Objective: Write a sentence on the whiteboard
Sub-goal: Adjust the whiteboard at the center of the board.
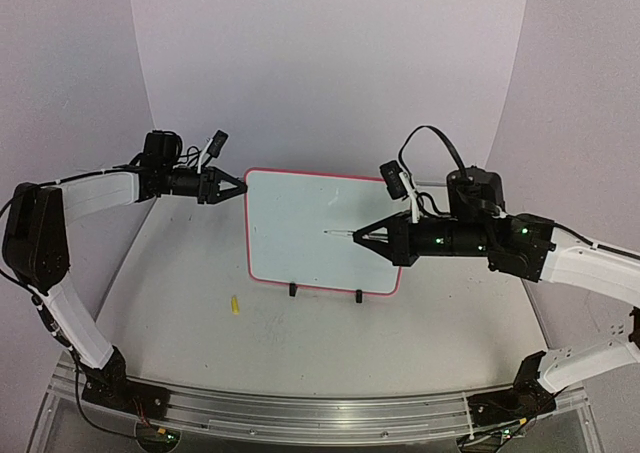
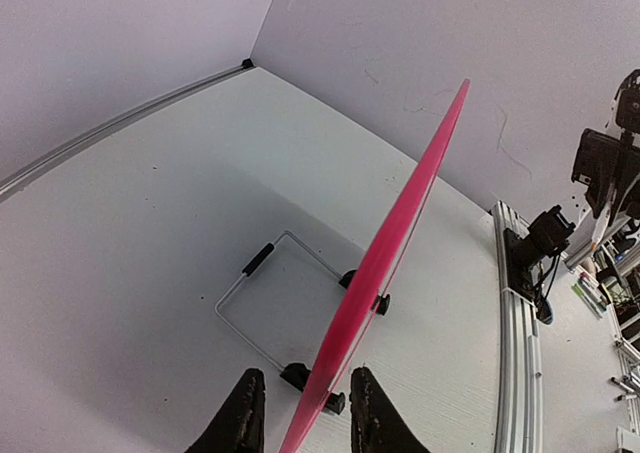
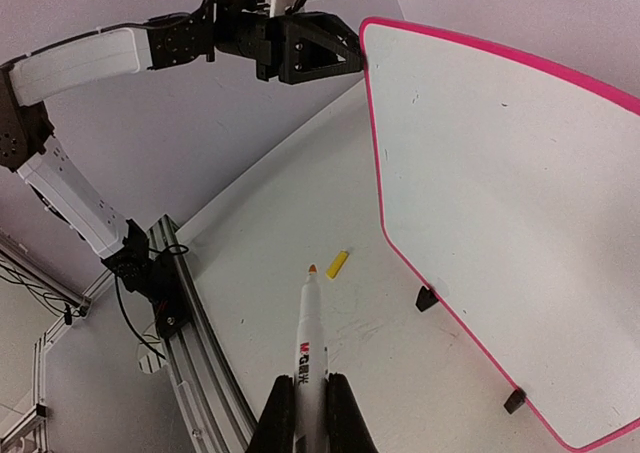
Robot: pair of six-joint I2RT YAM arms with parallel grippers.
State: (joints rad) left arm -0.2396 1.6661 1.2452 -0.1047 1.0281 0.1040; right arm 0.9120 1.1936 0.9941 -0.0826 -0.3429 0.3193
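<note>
The whiteboard (image 1: pixel 300 223) stands upright on its two black clip feet (image 1: pixel 292 289) at the table's middle. Its face is blank and no sentence shows on it. My left gripper (image 1: pixel 238 185) is open at the board's top left corner. In the left wrist view its jaws (image 2: pixel 306 373) straddle the pink frame edge (image 2: pixel 400 223) with gaps on both sides. My right gripper (image 1: pixel 360 235) is shut on a white marker (image 1: pixel 340 234) whose uncapped tip points left across the board's front, well off the surface. The right wrist view shows the marker (image 3: pixel 310 333), the gripper (image 3: pixel 308 388) and the board (image 3: pixel 500 173).
A small yellow marker cap (image 1: pixel 235 304) lies on the table left of the board's feet, also in the right wrist view (image 3: pixel 339 263). A wire stand (image 2: pixel 240 303) props the board from behind. An aluminium rail (image 1: pixel 300 413) runs along the near edge.
</note>
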